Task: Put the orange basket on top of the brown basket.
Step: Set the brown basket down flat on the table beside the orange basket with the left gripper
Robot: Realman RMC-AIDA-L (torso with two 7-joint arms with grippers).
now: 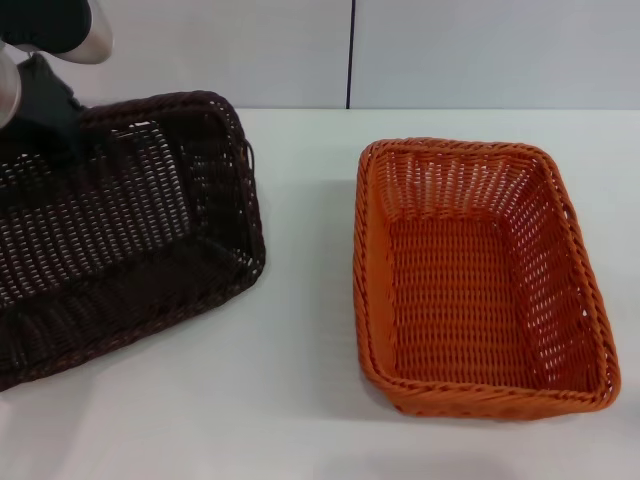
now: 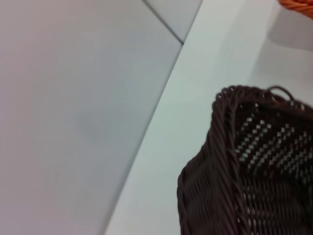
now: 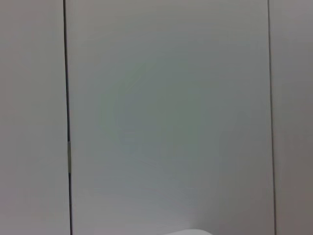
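2 baskets well apart on a white worktop point(image 1: 300, 400).
The brown basket point(image 1: 120, 230) sits tilted at the left, the orange basket point(image 1: 480, 280) flat at the right; the left gripper point(image 1: 45, 100) is at the brown basket's far rim, grip state impossible to tell.

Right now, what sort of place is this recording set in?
Probably a lab or test bench, not a home: a plain white table against bare grey wall panels, holding only the brown basket and the orange basket, with the left gripper at the brown one.
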